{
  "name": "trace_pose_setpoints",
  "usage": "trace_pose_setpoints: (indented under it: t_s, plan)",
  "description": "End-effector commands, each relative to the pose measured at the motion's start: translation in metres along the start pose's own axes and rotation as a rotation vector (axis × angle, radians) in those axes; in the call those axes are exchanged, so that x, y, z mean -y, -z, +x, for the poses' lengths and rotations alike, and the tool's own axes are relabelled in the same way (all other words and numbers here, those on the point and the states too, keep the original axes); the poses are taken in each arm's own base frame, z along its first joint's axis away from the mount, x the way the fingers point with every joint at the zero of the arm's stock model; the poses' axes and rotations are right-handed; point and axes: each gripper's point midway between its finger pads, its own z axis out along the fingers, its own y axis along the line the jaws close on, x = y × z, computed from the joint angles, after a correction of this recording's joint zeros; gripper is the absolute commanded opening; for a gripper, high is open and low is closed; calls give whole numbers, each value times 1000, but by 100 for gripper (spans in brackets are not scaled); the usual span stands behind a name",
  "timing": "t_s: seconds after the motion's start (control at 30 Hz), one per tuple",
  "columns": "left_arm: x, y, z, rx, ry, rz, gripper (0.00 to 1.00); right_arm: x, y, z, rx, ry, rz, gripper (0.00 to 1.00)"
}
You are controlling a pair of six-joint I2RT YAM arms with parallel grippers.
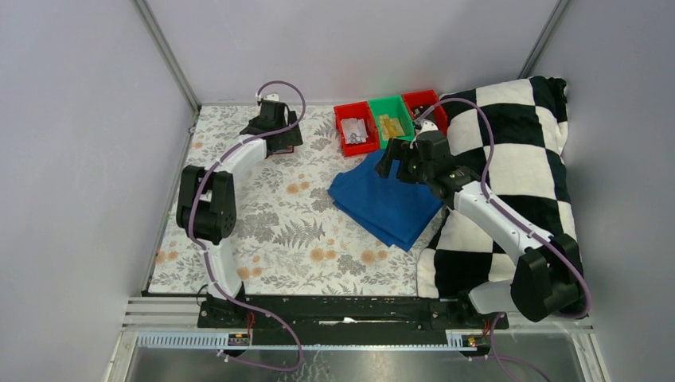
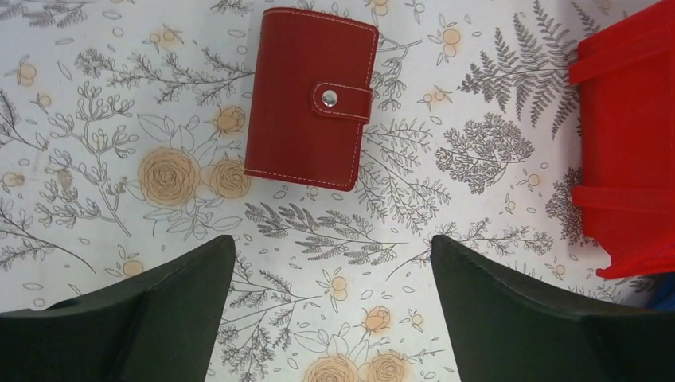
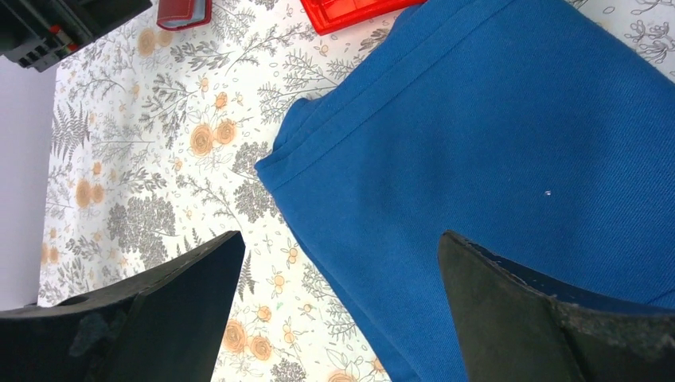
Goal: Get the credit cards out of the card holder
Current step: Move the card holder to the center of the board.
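The card holder [image 2: 310, 99], a red wallet, lies folded shut on the floral cloth with its strap tab snapped; a corner of the card holder [image 3: 183, 12] also shows in the right wrist view. My left gripper [image 2: 330, 247] hovers just short of it, open and empty; in the top view this gripper [image 1: 275, 127] covers the holder. A pale flat piece [image 1: 354, 130] lies in the left red bin and a tan-yellow one [image 1: 389, 125] in the green bin; they look like credit cards but are too small to be sure. My right gripper [image 3: 338, 239] hangs open over the blue cloth's edge.
A folded blue cloth [image 1: 386, 203] lies mid-table under the right arm. Red [image 1: 344, 143], green [image 1: 402, 102] and red [image 1: 417, 97] bins stand in a row at the back. A black-and-white checked cushion [image 1: 517, 159] fills the right side. A red bin [image 2: 629, 135] is close to the holder's right.
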Motion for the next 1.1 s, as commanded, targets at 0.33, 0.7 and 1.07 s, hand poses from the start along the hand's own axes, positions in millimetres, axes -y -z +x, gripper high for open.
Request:
trace_pose_setpoints:
  t_s: [0.33,0.7,1.07]
  plan:
    - [-10,-75,-19,-111,-144,-77,99,-9,23,-7,54,-18,-35,100]
    - [-26,-107,24,-218,-118,-59,97,-17,19,-7,29,-21,-66,100]
    - [-16,-50,51,-271,-104,-10,75,-20,29,-5,33,-39,-89,100]
